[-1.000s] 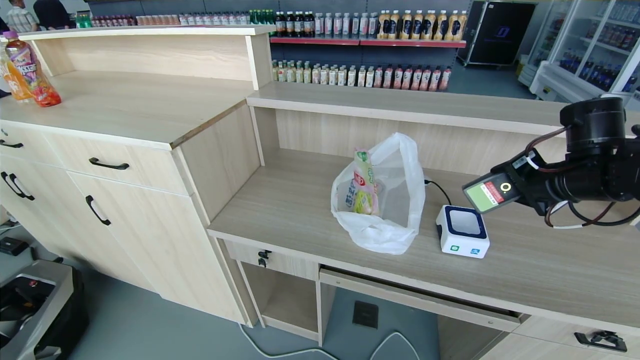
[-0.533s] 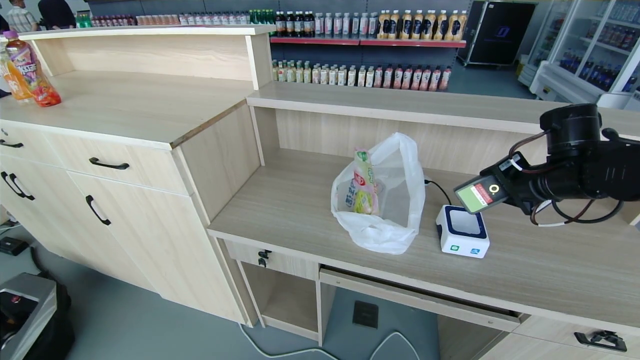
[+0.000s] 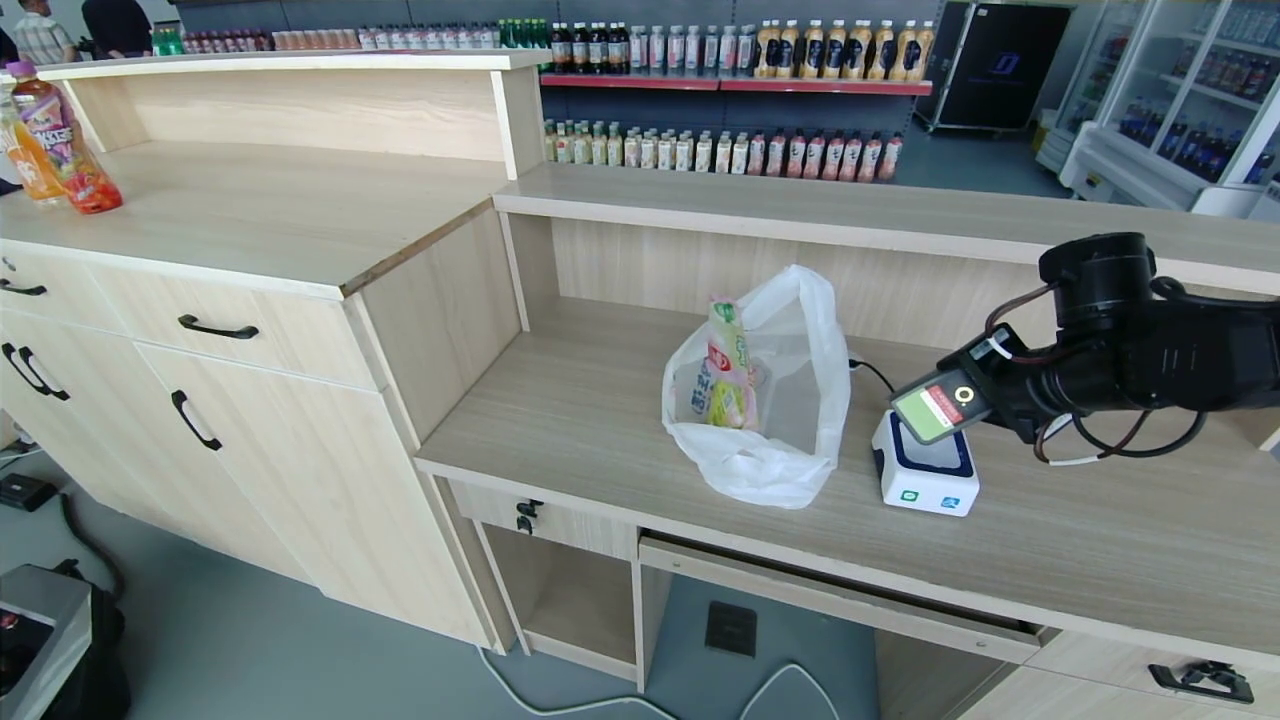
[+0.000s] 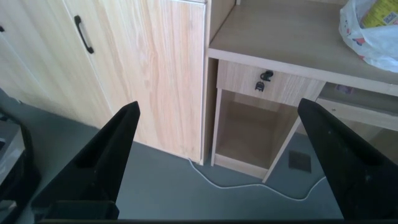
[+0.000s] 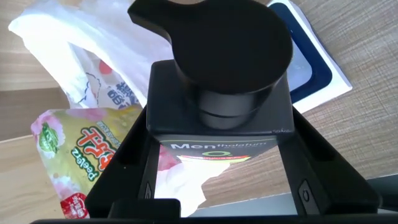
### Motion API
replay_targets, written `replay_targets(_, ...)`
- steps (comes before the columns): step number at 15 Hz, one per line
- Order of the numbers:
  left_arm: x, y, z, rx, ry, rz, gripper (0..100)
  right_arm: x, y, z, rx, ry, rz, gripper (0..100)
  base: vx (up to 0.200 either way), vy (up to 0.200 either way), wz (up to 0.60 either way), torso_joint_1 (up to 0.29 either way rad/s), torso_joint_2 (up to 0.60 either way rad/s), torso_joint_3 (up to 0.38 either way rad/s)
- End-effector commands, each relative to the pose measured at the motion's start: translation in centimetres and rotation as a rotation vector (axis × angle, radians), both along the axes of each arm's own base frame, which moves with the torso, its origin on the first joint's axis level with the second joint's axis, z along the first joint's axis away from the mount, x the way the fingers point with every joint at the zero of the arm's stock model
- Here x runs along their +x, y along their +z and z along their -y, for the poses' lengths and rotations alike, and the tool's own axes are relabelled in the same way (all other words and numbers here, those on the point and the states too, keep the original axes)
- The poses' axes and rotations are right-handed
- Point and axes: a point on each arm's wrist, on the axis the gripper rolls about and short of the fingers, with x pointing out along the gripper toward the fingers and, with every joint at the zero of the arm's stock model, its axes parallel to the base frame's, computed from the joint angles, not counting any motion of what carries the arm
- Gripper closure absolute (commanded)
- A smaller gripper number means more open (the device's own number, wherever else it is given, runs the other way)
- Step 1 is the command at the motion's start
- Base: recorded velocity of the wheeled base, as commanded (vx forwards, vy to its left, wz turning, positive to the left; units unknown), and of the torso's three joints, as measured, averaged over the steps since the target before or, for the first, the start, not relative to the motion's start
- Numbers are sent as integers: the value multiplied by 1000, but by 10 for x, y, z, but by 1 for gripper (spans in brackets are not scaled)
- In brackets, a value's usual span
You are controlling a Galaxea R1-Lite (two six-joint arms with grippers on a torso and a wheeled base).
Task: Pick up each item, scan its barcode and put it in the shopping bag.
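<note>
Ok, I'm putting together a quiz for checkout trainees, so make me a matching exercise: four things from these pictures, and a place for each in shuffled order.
Things:
1. black bottle
2. snack packet
3. scanner
4. two drink bottles

Places:
A. on the raised counter, far left
B. inside the shopping bag
C. on the lower counter, beside the bag
D. in the right gripper, just above the scanner

Pairs: 1-D, 2-B, 3-C, 4-A.

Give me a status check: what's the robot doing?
Right gripper shut on dark bottle, over scanner. Left gripper open, empty. Shopping bag beside scanner, snack pack inside.
</note>
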Motion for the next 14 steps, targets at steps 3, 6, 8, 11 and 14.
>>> replay_targets(3,0,0,0,0,2,0,0,9,-10,-2,-1,3,-21,100,0,0,0,0,0,0)
replay_targets(6,0,0,0,0,2,0,0,10,-15,-4,-1,8,-36,100,0,0,0,0,0,0)
replay_targets(8,0,0,0,0,2,0,0,13,-14,-6,-1,14,-15,100,0,0,0,0,0,0)
replay_targets(11,0,0,0,0,2,0,0,16,-19,-9,0,28,-18,100,0,0,0,0,0,0)
replay_targets(14,0,0,0,0,2,0,0,22,-22,-11,-1,34,-9,100,0,0,0,0,0,0)
